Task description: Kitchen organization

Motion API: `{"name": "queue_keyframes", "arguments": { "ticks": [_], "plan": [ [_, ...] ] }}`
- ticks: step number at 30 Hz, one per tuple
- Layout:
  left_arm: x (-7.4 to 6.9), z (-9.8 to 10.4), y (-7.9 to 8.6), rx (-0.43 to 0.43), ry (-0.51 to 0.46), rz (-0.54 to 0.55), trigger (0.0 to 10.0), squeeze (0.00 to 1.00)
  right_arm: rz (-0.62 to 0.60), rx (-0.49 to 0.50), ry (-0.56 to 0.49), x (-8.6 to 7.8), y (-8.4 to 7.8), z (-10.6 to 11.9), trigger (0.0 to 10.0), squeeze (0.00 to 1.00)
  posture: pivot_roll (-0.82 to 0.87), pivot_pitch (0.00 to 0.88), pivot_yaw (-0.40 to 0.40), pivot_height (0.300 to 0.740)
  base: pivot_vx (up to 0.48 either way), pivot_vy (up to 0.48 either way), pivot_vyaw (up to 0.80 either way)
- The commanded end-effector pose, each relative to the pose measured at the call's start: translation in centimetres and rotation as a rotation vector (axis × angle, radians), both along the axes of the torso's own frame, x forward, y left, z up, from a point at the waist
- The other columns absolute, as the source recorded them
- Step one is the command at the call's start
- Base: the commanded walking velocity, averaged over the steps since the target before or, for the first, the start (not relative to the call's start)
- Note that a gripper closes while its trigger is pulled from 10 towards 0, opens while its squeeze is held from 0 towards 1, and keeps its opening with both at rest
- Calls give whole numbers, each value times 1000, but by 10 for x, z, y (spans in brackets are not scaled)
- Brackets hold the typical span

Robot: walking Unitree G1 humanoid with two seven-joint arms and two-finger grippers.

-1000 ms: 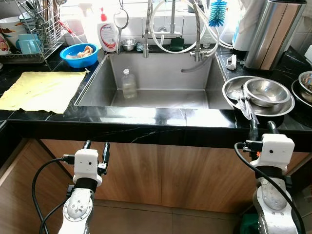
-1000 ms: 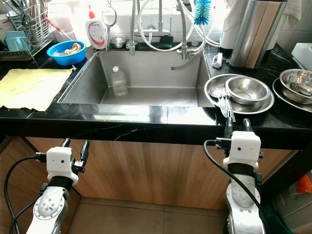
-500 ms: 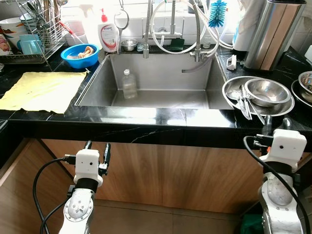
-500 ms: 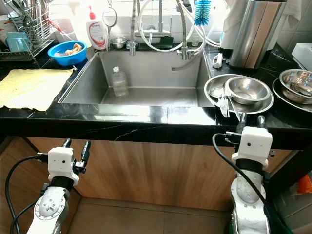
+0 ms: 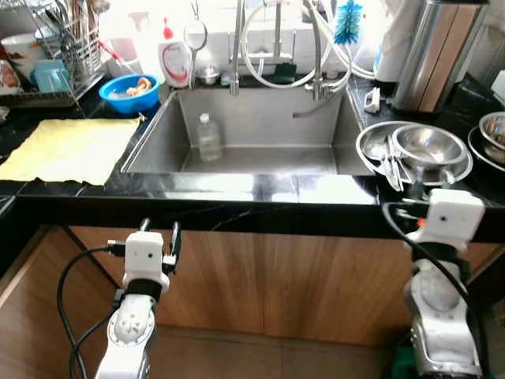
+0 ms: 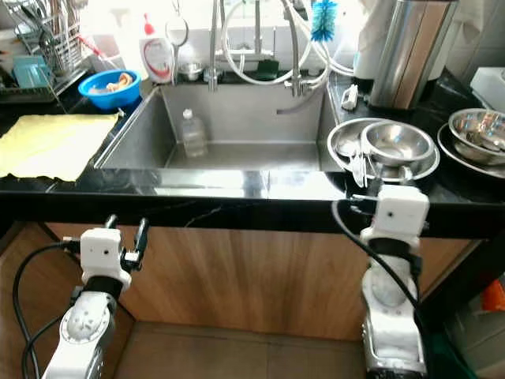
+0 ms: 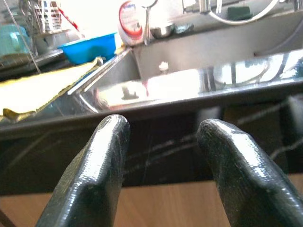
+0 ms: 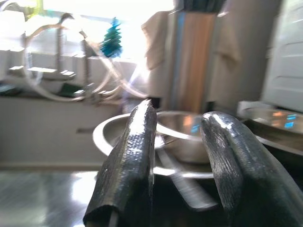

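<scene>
At counter front edge, right side: right gripper (image 8: 177,161) raised to countertop level, fingers parted to moderate gap, holding nothing. Target, by judgement: stacked steel bowls (image 5: 430,146) with utensils (image 5: 389,166) in wide dish (image 5: 371,142), at 12 o'clock from right gripper, just beyond fingertips. Utensil long axis runs roughly 12-to-6, handles toward robot. Right arm clearly nearer. Left gripper (image 7: 161,142) parted, empty, low before cabinet front, below counter edge. Plastic bottle (image 5: 208,136) upright in sink (image 5: 260,158), at 1 o'clock from left gripper.
</scene>
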State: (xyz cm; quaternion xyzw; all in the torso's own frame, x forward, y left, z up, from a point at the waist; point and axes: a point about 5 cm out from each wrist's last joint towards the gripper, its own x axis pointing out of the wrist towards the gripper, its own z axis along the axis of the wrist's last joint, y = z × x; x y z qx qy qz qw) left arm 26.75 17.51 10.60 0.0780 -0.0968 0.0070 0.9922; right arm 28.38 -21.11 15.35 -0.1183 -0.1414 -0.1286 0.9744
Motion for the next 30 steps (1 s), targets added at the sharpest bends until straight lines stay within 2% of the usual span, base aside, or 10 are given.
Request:
{"name": "queue_keyframes", "arguments": {
  "ticks": [1, 6, 7, 8, 11, 12, 13, 21, 27, 30],
  "plan": [
    [0, -4, 5, 9, 24, 15, 10000, 0, 11, 11, 12, -2, 1, -5, 10000, 0, -152, 0, 99, 740, 0, 0, 0],
    [-1, -6, 5, 11, 29, 13, 10000, 0, 13, 22, 15, -7, 0, -8, 10000, 0, -150, 0, 100, 740, 0, 0, 0],
    [-2, -7, 4, 12, 31, 12, 10000, 0, 11, 26, 13, -8, -2, -8, 10000, 67, -150, 0, 100, 740, 0, 0, 0],
    [-2, -7, 4, 12, 33, 13, 10000, 0, -4, 34, 6, -10, -4, -8, 10000, 1000, -146, 0, 100, 740, 0, 0, 0],
    [-4, -8, 5, 14, 37, 14, 10000, 0, -26, 31, -2, -11, -7, -7, 10000, 1000, -145, 0, 99, 740, 0, 0, 0],
    [-5, -9, 5, 15, 40, 16, 10000, 0, -25, 26, -5, -11, -7, -6, 10000, 655, -143, 0, 96, 740, 0, 0, 0],
    [-5, -10, 6, 16, 42, 17, 10000, 0, -24, 18, -9, -10, -6, -4, 10000, 0, -143, 0, 96, 740, 0, 0, 0],
    [-7, -11, 6, 15, 46, 24, 10000, 0, -18, 41, -45, -12, -6, 3, 10000, 0, -140, 0, 92, 740, 0, 0, 0],
    [-10, -13, 7, -8, 55, 42, 10000, 0, -7, 150, 36, -14, -8, -14, 10000, 0, -141, 0, 86, 740, 0, 0, 0],
    [-10, -14, 7, -2, 56, 40, 10000, 0, -13, 131, 28, -14, -9, -12, 10000, 0, -141, 0, 85, 740, 0, 0, 0]
  ]
}}
